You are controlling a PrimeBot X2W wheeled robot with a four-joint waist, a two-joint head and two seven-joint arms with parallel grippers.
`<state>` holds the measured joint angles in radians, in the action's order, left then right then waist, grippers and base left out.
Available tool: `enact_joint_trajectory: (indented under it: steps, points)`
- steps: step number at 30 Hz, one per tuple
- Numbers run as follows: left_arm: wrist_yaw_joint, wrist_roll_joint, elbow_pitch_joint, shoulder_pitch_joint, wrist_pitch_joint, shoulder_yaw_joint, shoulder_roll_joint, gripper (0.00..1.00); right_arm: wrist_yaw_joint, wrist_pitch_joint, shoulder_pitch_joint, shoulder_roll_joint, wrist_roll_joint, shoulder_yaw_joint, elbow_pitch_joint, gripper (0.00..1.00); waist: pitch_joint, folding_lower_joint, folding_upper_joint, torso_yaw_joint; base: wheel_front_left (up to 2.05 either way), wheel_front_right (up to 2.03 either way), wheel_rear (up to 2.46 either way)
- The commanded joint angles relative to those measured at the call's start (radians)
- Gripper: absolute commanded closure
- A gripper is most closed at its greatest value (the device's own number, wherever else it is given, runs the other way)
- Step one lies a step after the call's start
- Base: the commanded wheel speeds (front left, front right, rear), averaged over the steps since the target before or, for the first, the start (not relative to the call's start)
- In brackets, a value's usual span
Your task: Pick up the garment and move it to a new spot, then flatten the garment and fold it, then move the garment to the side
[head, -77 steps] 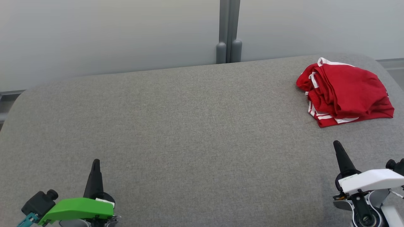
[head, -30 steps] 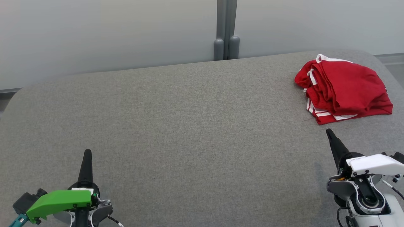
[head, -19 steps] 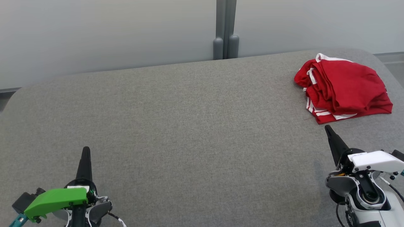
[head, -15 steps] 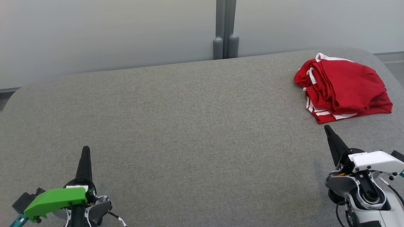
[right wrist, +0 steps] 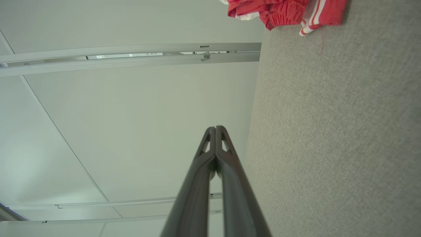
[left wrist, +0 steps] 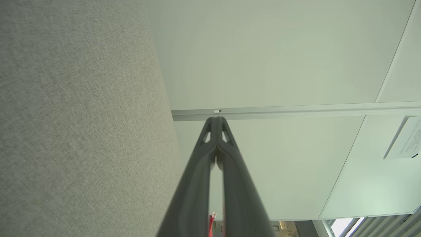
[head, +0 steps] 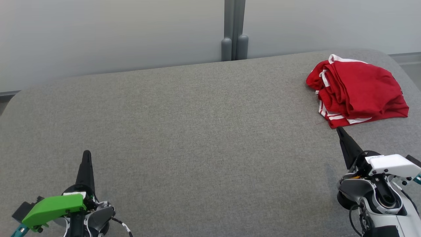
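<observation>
A red garment (head: 357, 90) with white stripes lies folded in a pile at the far right of the grey fabric table (head: 197, 131). Its edge also appears at the top of the right wrist view as the garment (right wrist: 283, 11). My right gripper (head: 338, 129) is shut, empty, its tip just short of the garment's near edge. In its own view the right gripper (right wrist: 215, 127) shows fingers pressed together. My left gripper (head: 86, 153) stands shut and empty at the lower left, far from the garment; in the left wrist view the gripper (left wrist: 216, 118) is closed too.
A pale wall with a grey post (head: 234, 29) runs behind the table. The table's rounded far corners curve down at both sides. The garment sits close to the table's right edge.
The right gripper has crept forward toward the garment's near edge. The left gripper has also edged slightly forward. The garment has not moved; the camera has shifted a little.
</observation>
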<state>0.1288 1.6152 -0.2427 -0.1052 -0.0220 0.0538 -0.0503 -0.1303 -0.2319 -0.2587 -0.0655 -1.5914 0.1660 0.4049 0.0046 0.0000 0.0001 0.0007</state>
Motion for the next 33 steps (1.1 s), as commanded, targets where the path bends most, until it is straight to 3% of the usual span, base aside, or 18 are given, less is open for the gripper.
enact_joint_trajectory:
  steps: [1, 33]
  points:
    - [0.006, 0.005, -0.002, -0.013, 0.001, 0.003, 0.001, 1.0, -0.001, -0.006, -0.013, 0.003, -0.008, 0.003, 0.003, 1.0, 0.0, 0.0, -0.0001, 0.0, 0.0, 0.0, 0.0]
    - [0.006, 0.005, -0.002, -0.013, 0.002, 0.003, 0.001, 1.0, -0.001, -0.009, -0.013, 0.005, 0.0, 0.009, 0.003, 1.0, 0.0, 0.0, -0.0001, 0.0, 0.0, 0.0, 0.0]
